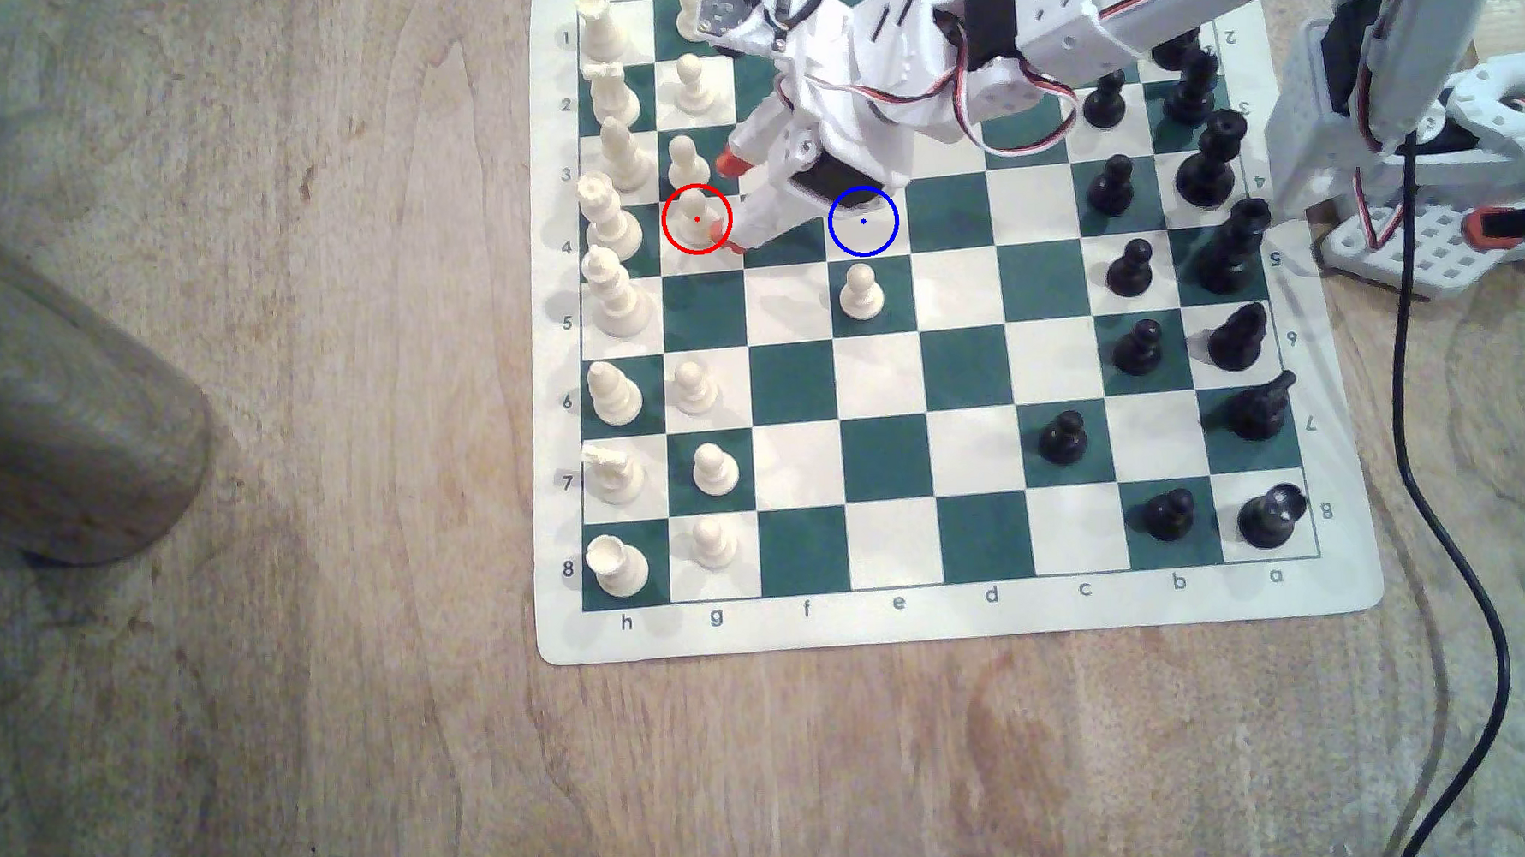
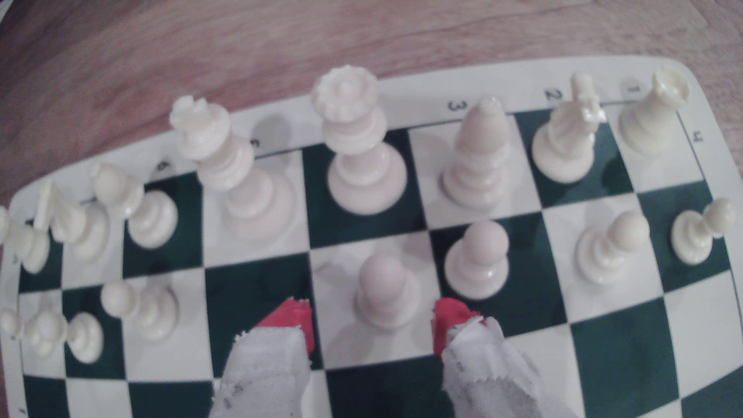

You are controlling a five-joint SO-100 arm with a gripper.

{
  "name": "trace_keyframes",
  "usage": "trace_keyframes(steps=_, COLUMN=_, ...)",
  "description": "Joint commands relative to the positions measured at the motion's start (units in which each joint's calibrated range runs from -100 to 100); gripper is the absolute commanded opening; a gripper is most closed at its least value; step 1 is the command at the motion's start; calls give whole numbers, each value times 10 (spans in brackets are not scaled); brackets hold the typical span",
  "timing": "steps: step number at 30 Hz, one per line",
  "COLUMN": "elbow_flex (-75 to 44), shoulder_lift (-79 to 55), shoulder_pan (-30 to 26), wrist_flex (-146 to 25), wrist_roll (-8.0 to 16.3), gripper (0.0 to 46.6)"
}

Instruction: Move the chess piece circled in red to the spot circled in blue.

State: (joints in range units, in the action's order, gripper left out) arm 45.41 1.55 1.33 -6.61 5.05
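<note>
Your gripper point(image 2: 372, 325) stands open, its red fingertips point(image 2: 295, 321) either side of the ringed cream pawn point(image 1: 695, 218) on its cream g-file square, not yet touching. The blue-ringed spot point(image 1: 863, 221) two files over is bare, its top edge shadowed by the arm. Seven cream pawns show besides; one stands beside the spot.

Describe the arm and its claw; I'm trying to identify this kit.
A white printed-plastic arm with black servo blocks and red, white and black wires looped along it. The claw has two fingers tipped in red and wrapped in white tape.
</note>
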Motion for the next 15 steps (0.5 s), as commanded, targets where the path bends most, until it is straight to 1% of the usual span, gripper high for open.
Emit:
trace_keyframes(steps=1, elbow_flex=-55, shoulder_lift=4, shoulder_pan=-2, wrist_flex=13, wrist_roll=5, gripper=162)
trace_keyframes(steps=15, elbow_flex=-88, shoulder_lift=-32, shoulder_pan=-11, wrist_flex=15, wrist_roll=9, gripper=152)
